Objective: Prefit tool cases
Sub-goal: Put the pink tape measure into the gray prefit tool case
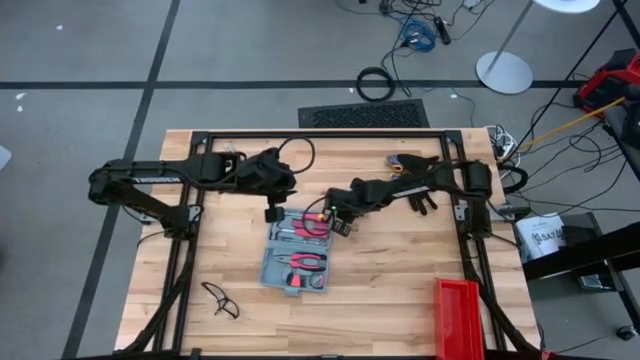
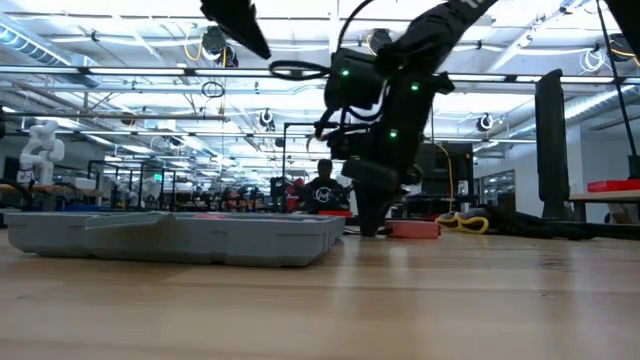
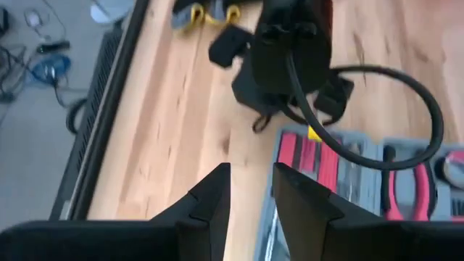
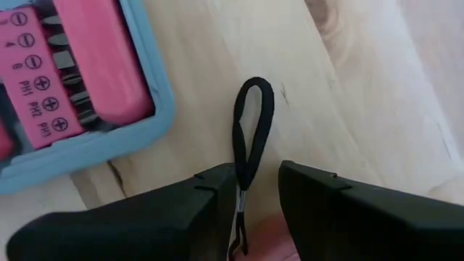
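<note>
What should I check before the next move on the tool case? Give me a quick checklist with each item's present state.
1. Tool case lies open and flat on the table: ok.
2. Red-handled pliers sit in the grey tray: ok.
3. Right gripper is beside the case's edge with its fingers apart around a black loop; whether it grips the loop: cannot tell.
4. Left gripper is open above the case's edge and holds nothing: ok.
5. Red bin and glasses stand apart from the case: ok.
6. Every tool seated in its slot: cannot tell, the arms hide part of the tray.
</note>
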Robot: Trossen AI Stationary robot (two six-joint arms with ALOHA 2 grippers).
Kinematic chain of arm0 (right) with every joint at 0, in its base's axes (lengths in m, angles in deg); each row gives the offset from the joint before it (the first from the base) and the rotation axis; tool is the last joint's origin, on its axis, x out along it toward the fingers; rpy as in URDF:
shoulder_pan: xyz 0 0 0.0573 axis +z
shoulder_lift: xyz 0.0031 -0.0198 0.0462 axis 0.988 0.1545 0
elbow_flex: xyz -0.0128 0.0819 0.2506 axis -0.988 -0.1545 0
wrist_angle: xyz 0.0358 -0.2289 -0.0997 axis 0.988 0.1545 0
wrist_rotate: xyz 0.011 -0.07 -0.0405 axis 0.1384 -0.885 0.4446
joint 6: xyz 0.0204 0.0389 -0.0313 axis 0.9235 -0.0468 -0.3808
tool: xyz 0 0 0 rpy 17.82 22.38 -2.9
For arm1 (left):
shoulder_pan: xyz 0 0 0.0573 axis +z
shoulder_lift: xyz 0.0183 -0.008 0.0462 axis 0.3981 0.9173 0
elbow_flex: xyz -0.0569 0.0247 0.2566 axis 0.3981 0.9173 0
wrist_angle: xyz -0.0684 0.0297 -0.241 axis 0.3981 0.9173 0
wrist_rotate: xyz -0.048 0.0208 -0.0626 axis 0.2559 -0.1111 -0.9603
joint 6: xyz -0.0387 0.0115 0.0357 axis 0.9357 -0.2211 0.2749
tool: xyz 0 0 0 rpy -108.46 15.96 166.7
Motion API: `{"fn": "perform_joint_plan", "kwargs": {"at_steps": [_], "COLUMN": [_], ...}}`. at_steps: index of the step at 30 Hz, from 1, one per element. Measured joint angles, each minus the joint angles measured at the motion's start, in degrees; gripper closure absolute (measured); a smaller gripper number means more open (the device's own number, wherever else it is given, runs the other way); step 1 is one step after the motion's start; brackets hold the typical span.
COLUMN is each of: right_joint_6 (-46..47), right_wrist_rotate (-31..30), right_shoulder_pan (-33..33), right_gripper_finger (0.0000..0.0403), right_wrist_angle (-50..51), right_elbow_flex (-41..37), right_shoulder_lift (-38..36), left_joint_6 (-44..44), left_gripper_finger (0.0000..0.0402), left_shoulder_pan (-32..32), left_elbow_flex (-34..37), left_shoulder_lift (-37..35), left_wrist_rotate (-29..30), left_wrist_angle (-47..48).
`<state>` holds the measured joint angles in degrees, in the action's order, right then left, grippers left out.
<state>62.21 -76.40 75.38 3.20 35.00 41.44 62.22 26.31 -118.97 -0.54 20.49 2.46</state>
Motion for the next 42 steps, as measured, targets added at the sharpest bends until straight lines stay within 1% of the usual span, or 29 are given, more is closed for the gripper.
{"fn": "perform_joint_plan", "kwargs": {"at_steps": [2,4,6,8,9,12,15,18,21,25,28,32,34,36,38,42], "right_joint_6": [0.02,-0.43,-1.28,-3.3,-4.49,-5.27,-6.28,-6.78,-7.44,-7.49,-6.34,-7.14,-7.93,-10.01,-11.61,-11.93], "right_wrist_rotate": [2.18,6.08,7.49,6.66,6.54,6.82,8.0,6.95,4.46,4.43,3.58,-2.53,-4.18,-4.31,-3.95,1.02], "right_shoulder_pan": [-0.6,-1.06,-0.97,-0.22,0.01,0.07,0.14,0.37,1.25,2.5,3.01,3.03,2.75,2.15,1.48,-0.51], "right_gripper_finger": [0.0309,0.0321,0.035,0.0386,0.0393,0.04,0.0402,0.0403,0.0403,0.0403,0.0403,0.0403,0.0401,0.0392,0.0374,0.0324], "right_wrist_angle": [2.58,3.15,3.41,3.22,3.05,2.75,6.13,5.09,6.01,4.81,4.9,4.71,4.88,4.91,4.17,2.91], "right_elbow_flex": [1.46,1.72,1.76,1.67,1.5,0.99,0.24,0.93,0.68,0.93,0.84,0.89,0.89,0.89,0.89,0.91], "right_shoulder_lift": [1.99,2.83,3.06,2.87,2.36,-0.69,-5.15,-10.4,-13.33,-17.01,-17.23,-16.94,-16.44,-16.28,-16.19,-15.57], "left_joint_6": [0.23,1.33,1.85,2.85,3.23,5.14,7.14,7.71,8.94,9.25,9.26,9.27,9.24,9.29,9.42,10.71], "left_gripper_finger": [0.029,0.029,0.029,0.029,0.029,0.029,0.029,0.029,0.029,0.029,0.029,0.029,0.029,0.029,0.029,0.029], "left_shoulder_pan": [-0.02,-0.23,-0.28,-0.37,-0.37,-0.37,-0.43,-0.78,-1.42,-2.47,-2.85,-3.38,-3.41,-3.43,-3.43,-3.43], "left_elbow_flex": [0.0,0.02,0.02,0.02,0.02,0.02,0.02,0.02,0.02,0.02,0.02,0.09,0.89,2.25,3.94,7.14], "left_shoulder_lift": [-0.11,-0.74,-1.89,-3.3,-4.38,-7.9,-11.63,-15.27,-17.99,-19.85,-20.15,-19.78,-19.8,-19.8,-19.76,-19.78], "left_wrist_rotate": [-0.02,0.03,0.28,0.35,0.35,0.52,0.71,0.74,1.22,3.1,3.13,3.3,3.3,3.3,3.3,3.3], "left_wrist_angle": [1.95,4.08,5.57,7.25,7.72,8.43,8.45,8.47,8.42,8.4,8.42,8.39,8.22,8.22,8.26,7.56]}}
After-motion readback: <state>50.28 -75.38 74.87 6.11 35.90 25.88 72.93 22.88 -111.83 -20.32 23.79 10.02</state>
